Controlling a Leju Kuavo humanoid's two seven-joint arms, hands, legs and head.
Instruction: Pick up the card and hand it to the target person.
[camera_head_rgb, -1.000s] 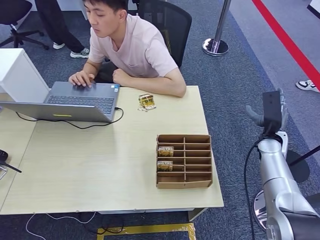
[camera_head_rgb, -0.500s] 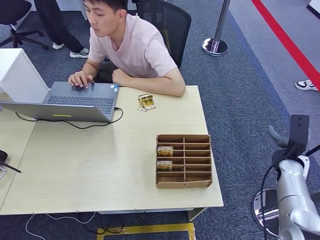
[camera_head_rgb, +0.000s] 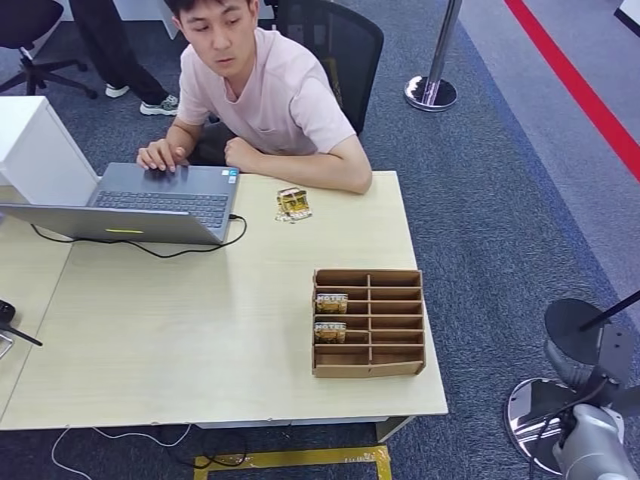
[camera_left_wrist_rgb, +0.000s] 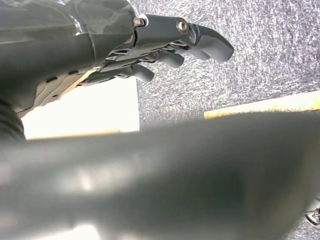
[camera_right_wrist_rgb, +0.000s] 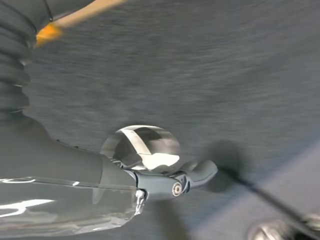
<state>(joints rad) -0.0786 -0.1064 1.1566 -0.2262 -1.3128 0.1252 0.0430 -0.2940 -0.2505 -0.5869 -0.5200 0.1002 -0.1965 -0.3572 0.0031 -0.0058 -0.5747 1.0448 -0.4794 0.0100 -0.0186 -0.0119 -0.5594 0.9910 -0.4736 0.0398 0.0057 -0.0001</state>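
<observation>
A few gold-printed cards (camera_head_rgb: 293, 204) lie on the pale table (camera_head_rgb: 189, 340) just in front of the seated person's (camera_head_rgb: 272, 95) forearm. Two more cards (camera_head_rgb: 331, 303) stand in the left slots of a brown cardboard organizer (camera_head_rgb: 392, 325) near the table's right front. My right hand (camera_head_rgb: 592, 370) hangs low to the right of the table, over the carpet. In the right wrist view that hand (camera_right_wrist_rgb: 151, 185) holds nothing and its thumb (camera_right_wrist_rgb: 198, 172) sticks out. My left hand (camera_left_wrist_rgb: 170, 45) has its fingers stretched out, with nothing in them, above the grey carpet.
An open laptop (camera_head_rgb: 143, 205) with a black cable sits at the table's far left, under the person's hand. A white box (camera_head_rgb: 41, 150) stands beside it. Round stand bases (camera_head_rgb: 528, 415) rest on the carpet near my right arm. A stanchion (camera_head_rgb: 432, 92) and an office chair (camera_head_rgb: 340, 45) stand behind.
My right arm has dropped from raised beside the table to low at the lower right. The person has lifted their head a little. The cards and organizer have not moved.
</observation>
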